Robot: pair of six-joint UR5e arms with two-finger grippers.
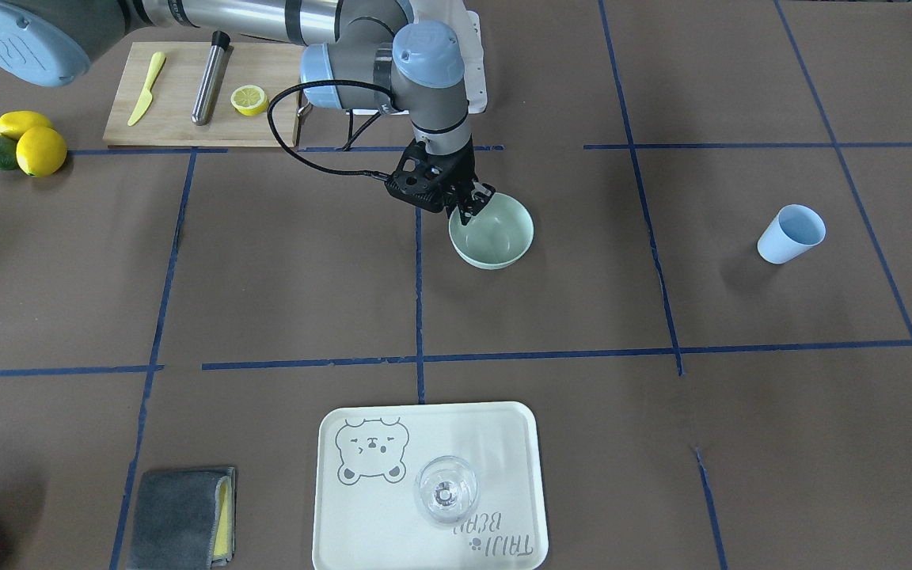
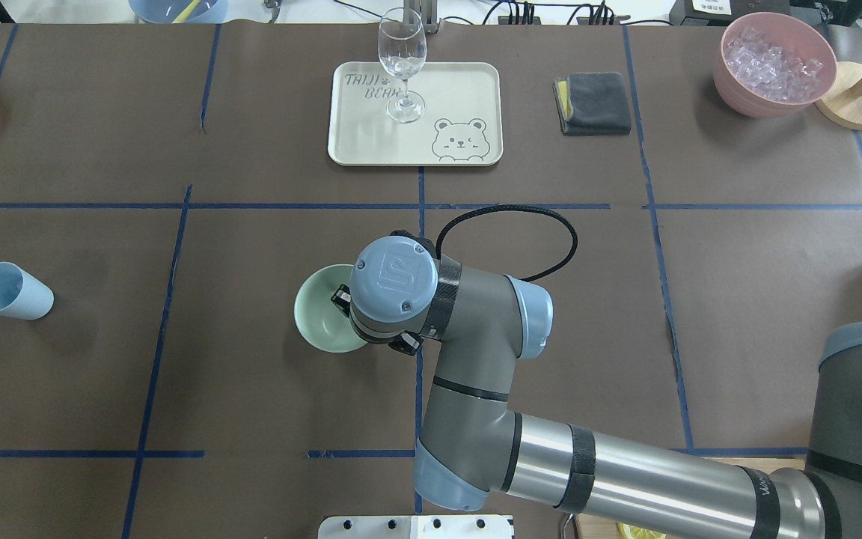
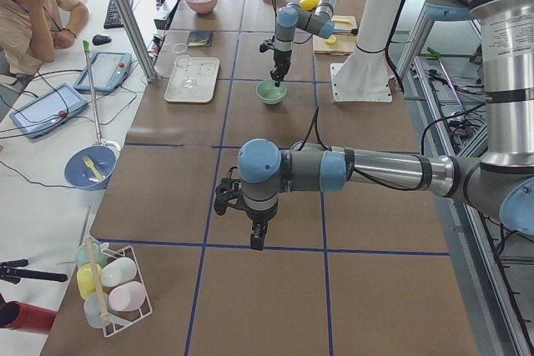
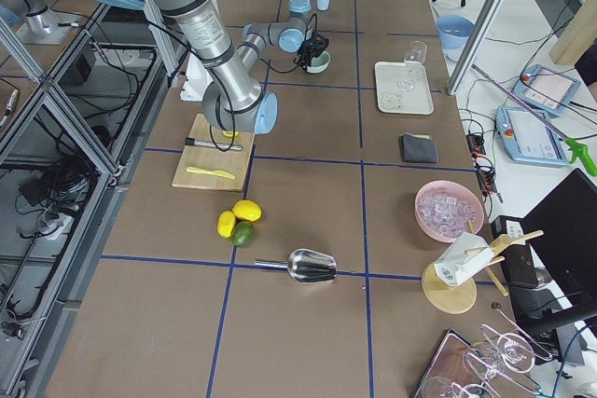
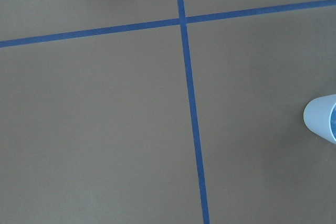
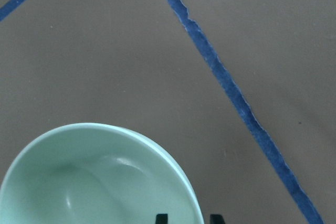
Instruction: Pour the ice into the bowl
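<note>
The pale mint-green bowl (image 1: 495,237) stands near the table's middle and looks empty; it also shows in the overhead view (image 2: 319,318) and the right wrist view (image 6: 94,182). My right gripper (image 1: 473,203) hangs over its rim, one finger inside and one outside, with a gap on both sides, so open. The blue cup (image 1: 792,233) stands apart toward my left side and shows at the left wrist view's right edge (image 5: 323,124). No small clear cubes show in cup or bowl. My left gripper (image 3: 257,242) hangs above the table; I cannot tell its state.
A tray (image 1: 503,443) with a wine glass (image 1: 446,491) lies at the far side. A grey cloth (image 1: 183,518), a pink bowl of crushed-looking ice (image 2: 775,64), a cutting board (image 1: 179,127), lemons (image 1: 40,150) and a metal scoop (image 4: 312,267) are on my right.
</note>
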